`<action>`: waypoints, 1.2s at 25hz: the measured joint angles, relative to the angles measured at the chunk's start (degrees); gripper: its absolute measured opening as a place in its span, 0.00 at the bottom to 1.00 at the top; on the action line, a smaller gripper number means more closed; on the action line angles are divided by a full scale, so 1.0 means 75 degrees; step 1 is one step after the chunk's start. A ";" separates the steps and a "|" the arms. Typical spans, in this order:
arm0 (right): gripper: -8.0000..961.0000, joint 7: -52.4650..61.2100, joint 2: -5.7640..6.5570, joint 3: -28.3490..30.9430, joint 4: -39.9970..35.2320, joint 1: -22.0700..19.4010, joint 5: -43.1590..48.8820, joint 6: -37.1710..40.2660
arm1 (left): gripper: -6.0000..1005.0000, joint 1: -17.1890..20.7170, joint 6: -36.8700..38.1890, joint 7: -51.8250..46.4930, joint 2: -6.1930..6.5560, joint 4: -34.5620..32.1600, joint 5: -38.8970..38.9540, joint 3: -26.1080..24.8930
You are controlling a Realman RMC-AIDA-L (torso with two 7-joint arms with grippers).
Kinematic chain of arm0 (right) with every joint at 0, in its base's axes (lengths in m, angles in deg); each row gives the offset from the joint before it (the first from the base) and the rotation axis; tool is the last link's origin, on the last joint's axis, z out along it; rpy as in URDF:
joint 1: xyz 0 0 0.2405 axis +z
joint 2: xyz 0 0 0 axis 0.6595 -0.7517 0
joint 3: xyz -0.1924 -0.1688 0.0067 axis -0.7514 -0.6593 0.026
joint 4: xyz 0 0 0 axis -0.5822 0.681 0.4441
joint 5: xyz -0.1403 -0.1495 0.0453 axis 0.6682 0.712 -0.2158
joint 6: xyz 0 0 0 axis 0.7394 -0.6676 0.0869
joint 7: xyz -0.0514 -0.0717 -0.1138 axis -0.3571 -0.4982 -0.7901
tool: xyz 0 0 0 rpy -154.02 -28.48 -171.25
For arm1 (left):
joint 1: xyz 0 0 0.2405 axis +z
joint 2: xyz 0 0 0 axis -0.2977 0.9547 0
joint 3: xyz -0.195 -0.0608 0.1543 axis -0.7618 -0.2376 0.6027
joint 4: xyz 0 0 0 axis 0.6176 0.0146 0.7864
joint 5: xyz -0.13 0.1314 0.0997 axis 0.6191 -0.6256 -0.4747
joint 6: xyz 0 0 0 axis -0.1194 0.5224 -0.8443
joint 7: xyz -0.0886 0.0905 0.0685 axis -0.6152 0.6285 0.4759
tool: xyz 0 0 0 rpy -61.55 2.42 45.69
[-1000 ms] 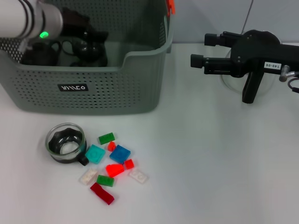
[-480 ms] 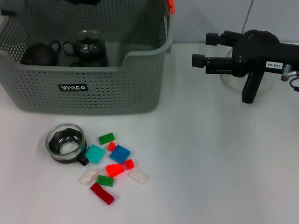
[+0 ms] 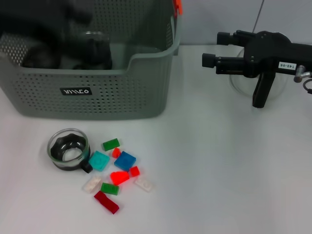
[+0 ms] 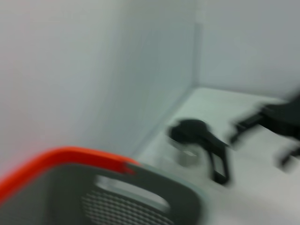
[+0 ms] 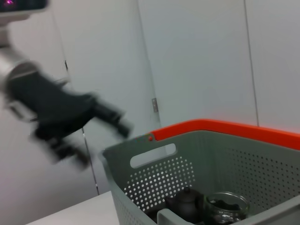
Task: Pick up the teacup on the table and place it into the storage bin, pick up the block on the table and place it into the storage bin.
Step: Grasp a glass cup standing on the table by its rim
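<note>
A glass teacup (image 3: 68,149) with a dark inside and a black handle stands on the white table, in front of the storage bin (image 3: 97,92). Several small blocks lie right of it, among them a teal one (image 3: 99,160), a blue one (image 3: 125,160) and a dark red one (image 3: 106,202). My left gripper (image 3: 36,22) is a dark blur above the bin's back left; the right wrist view shows it (image 5: 117,123) in the air beside the bin (image 5: 140,197). My right gripper (image 3: 215,48) is open and empty at the far right, well away from the cup and blocks.
Inside the bin are a dark teapot (image 5: 185,201) and a second glass cup (image 3: 95,46). A clear glass vessel (image 3: 242,84) stands on the table under my right gripper. The bin's orange handle shows at its back right rim.
My left arm left the bin half a second ago and is now a moving dark blur above its back left. My right gripper has drifted slightly right. Cup and blocks have not moved.
</note>
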 joint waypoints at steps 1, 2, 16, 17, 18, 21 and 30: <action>0.95 0.0029 -0.0005 0.0003 0.0007 0.0000 0.0000 -0.0002 | 0.81 0.0147 0.0275 0.0198 -0.0059 -0.0185 0.0022 0.0005; 0.95 0.0054 -0.0006 0.0005 0.0021 0.0001 0.0000 -0.0007 | 0.81 0.0275 0.0513 0.0379 -0.0113 -0.0334 0.0026 0.0008; 0.95 0.0136 -0.0096 0.0018 0.0513 0.0192 -0.0051 -0.0440 | 0.81 0.1833 0.0660 0.2500 -0.0920 -0.1156 -0.1983 0.1047; 0.95 0.0133 -0.0099 0.0018 0.0550 0.0210 -0.0052 -0.0453 | 0.80 0.1876 0.0508 0.2596 -0.0948 -0.1145 -0.2154 0.1227; 0.95 0.0130 -0.0102 0.0018 0.0576 0.0223 -0.0054 -0.0454 | 0.80 0.1929 0.0275 0.2674 -0.0956 -0.1092 -0.2365 0.1502; 0.95 0.0115 -0.0116 -0.0002 0.0588 0.0235 -0.0057 -0.0381 | 0.80 0.1926 -0.0020 0.2693 -0.0925 -0.0825 -0.2715 0.1953; 0.95 -0.0236 -0.0029 -0.0134 0.0596 0.0322 0.0535 0.0735 | 0.80 0.1685 -0.0527 0.2846 -0.0898 0.0140 -0.3537 0.2648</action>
